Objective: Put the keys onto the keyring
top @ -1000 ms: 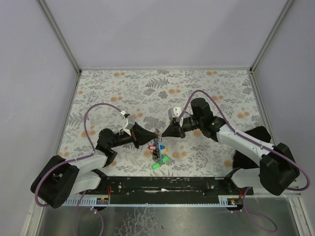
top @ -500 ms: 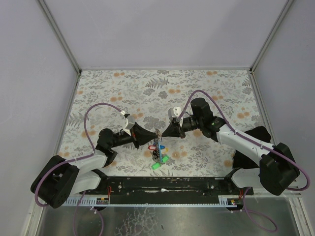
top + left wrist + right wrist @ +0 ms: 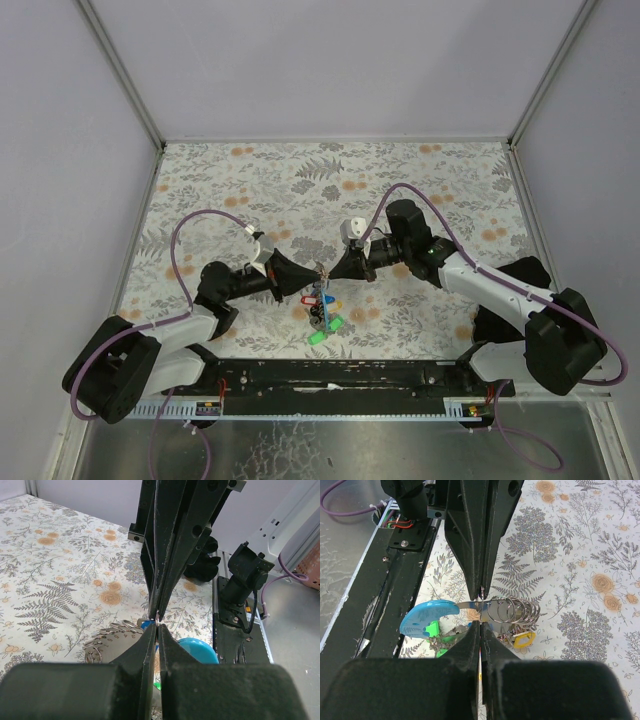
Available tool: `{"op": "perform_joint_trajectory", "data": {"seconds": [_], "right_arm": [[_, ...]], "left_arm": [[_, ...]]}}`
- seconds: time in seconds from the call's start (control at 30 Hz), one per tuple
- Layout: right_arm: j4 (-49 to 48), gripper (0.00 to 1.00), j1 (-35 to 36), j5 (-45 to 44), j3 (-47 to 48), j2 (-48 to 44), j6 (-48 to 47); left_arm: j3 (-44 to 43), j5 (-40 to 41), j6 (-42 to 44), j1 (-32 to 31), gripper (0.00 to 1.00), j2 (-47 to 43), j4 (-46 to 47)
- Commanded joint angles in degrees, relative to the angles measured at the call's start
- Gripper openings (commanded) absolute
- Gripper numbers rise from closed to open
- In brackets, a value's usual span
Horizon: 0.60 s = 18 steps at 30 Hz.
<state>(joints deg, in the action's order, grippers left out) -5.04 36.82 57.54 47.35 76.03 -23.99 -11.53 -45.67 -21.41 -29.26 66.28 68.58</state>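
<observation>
The left gripper (image 3: 157, 628) and right gripper (image 3: 480, 625) meet tip to tip, each with its jaws pressed almost together on the thin wire of the keyring (image 3: 512, 612). Its blue strap (image 3: 427, 620) and the keys (image 3: 322, 312) sit just beside and below the tips.

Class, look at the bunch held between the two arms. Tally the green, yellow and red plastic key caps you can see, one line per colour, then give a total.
Green plastic key caps: 2
Yellow plastic key cap: 1
Red plastic key cap: 1
Total: 4
</observation>
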Motion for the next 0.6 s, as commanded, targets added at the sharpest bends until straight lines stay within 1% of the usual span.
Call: {"op": "perform_joint_trajectory", "data": {"seconds": [0.0, 0.57], "right_arm": [[-2.21, 0.0, 0.62, 1.22, 0.79, -0.62, 0.39], [-2.98, 0.0, 0.62, 2.49, 0.46, -1.32, 0.75]], "left_arm": [[-1.83, -0.01, -0.63, -0.28, 0.0, -0.16, 6.57], [-2.0, -0.13, -0.83, -0.28, 0.0, 0.23, 6.75]]}}
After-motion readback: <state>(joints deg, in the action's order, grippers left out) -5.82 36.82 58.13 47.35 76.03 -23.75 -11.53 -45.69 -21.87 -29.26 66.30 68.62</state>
